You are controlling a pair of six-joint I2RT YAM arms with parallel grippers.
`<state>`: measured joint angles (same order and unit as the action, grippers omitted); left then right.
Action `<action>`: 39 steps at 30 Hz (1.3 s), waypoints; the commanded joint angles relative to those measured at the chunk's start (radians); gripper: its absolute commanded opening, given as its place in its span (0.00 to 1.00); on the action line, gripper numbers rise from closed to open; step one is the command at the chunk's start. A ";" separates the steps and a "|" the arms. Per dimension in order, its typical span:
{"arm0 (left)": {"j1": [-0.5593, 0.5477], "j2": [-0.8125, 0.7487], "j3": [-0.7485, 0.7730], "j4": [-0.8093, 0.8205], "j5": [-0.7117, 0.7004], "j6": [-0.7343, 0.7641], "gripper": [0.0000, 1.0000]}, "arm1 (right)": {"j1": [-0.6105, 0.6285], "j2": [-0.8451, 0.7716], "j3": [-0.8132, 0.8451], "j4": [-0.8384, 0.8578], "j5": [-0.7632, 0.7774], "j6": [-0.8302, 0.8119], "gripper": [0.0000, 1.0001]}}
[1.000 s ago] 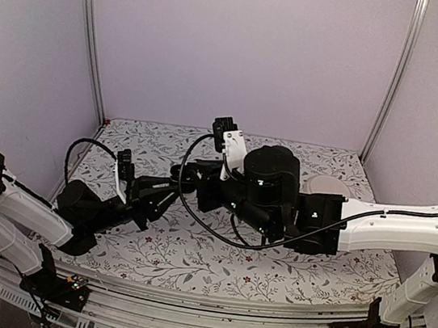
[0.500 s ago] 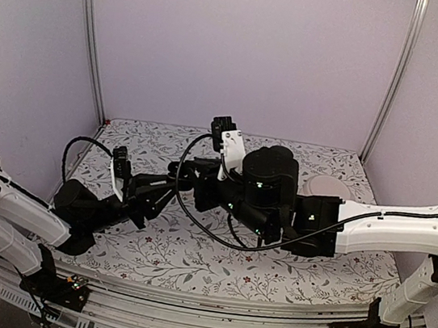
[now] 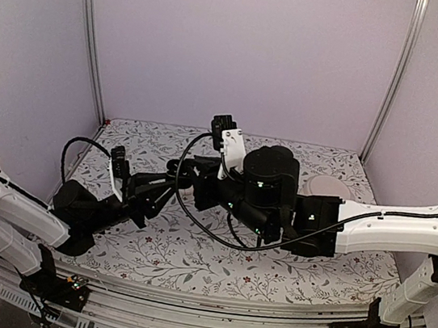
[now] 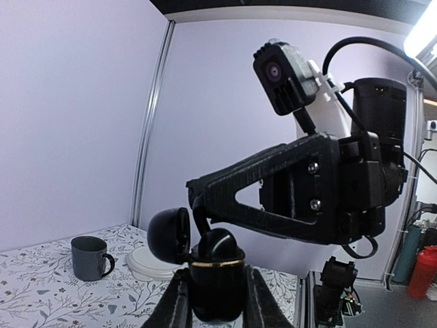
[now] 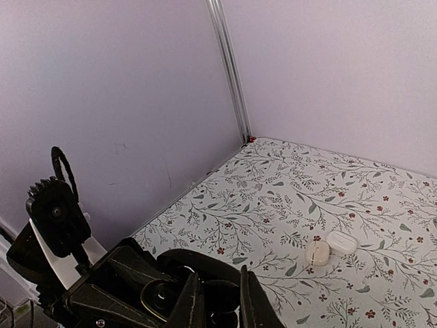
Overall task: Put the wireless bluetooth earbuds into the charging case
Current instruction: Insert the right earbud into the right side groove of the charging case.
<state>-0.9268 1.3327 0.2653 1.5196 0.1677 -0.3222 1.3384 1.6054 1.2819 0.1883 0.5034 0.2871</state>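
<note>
Midair meeting above the table (image 3: pixel 188 267).
The left gripper (image 4: pixel 217 275) clasps the open black charging case (image 4: pixel 216 295); the right gripper (image 5: pixel 217 290) hangs over it, grip unclear.

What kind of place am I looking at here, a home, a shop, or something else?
Probably a robotics lab test booth, not a home: plain lilac walls framed by aluminium posts, a floral-covered table, and a left arm and right arm bolted at its near edge.
</note>
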 commanded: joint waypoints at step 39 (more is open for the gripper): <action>0.002 -0.044 0.012 0.301 -0.102 0.091 0.00 | 0.038 0.070 0.056 -0.158 -0.073 -0.003 0.09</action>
<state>-0.9291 1.3193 0.2619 1.5196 0.1207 -0.2581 1.3388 1.6321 1.3361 0.1421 0.5110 0.2752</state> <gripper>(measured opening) 0.225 0.151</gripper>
